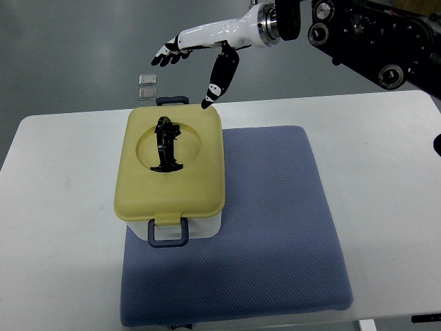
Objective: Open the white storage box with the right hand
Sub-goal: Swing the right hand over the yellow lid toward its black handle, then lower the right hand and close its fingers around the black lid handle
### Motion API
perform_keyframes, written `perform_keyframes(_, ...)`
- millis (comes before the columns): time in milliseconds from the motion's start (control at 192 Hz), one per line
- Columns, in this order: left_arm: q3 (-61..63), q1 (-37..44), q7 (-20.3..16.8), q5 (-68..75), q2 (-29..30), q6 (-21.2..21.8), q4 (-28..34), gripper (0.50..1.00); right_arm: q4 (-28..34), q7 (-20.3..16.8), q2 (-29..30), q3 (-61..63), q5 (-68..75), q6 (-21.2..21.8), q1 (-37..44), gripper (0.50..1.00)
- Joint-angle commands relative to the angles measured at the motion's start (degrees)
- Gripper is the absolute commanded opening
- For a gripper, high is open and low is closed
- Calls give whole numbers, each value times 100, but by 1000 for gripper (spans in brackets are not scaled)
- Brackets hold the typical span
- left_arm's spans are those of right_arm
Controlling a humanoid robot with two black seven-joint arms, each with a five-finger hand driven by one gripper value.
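A: Starting nearest the robot, what is lying on the table (62,207)?

B: A blue mat (275,227) is covering the middle of it, and the white storage box (172,169) is sitting on the mat's corner at about ten o'clock, overhanging onto the bare table. Its yellow lid (200,165) is on, with a black handle (166,145) lying in the round recess on top. A blue latch (169,232) is hanging at the near end and a second latch (172,100) is showing at the far end.

A: So the long axis is running how?

B: From six to twelve o'clock, near latch to far latch.

A: And the right hand (196,52)?

B: It is hovering beyond the box's far edge, its arm coming in from the right. The fingers (169,53) are spread apart and pointing toward nine o'clock, the thumb (219,79) is hanging down, and it is gripping nothing. The thumb tip appears just above the far right corner of the lid, though I cannot tell whether it is touching.

A: Which way is the box lying from it?

B: Toward six o'clock and lower. The far latch is nearest to the hand, so I judge that is where it needs to be working first. The left hand is not showing.

A: Anything farther?

B: Two small grey plates (147,85) are resting on the floor past the table.
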Motion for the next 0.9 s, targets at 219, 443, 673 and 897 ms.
perform_keyframes(219, 9, 9, 0, -3, 0, 1, 6, 1000, 1, 0, 257, 0, -15, 0, -261, 932)
perform_keyframes(443, 0, 9, 0, -3, 0, 1, 33, 1000, 1, 18, 459, 9, -85, -406, -463, 932)
perform_keyframes(673, 0, 9, 0, -3, 0, 1, 59, 1000, 1, 44, 556, 9, -85, -740, -577, 930)
perform_keyframes(897, 0, 9, 0, -3, 0, 1, 50, 1000, -16, 18, 574, 9, -111, -872, -613, 930)
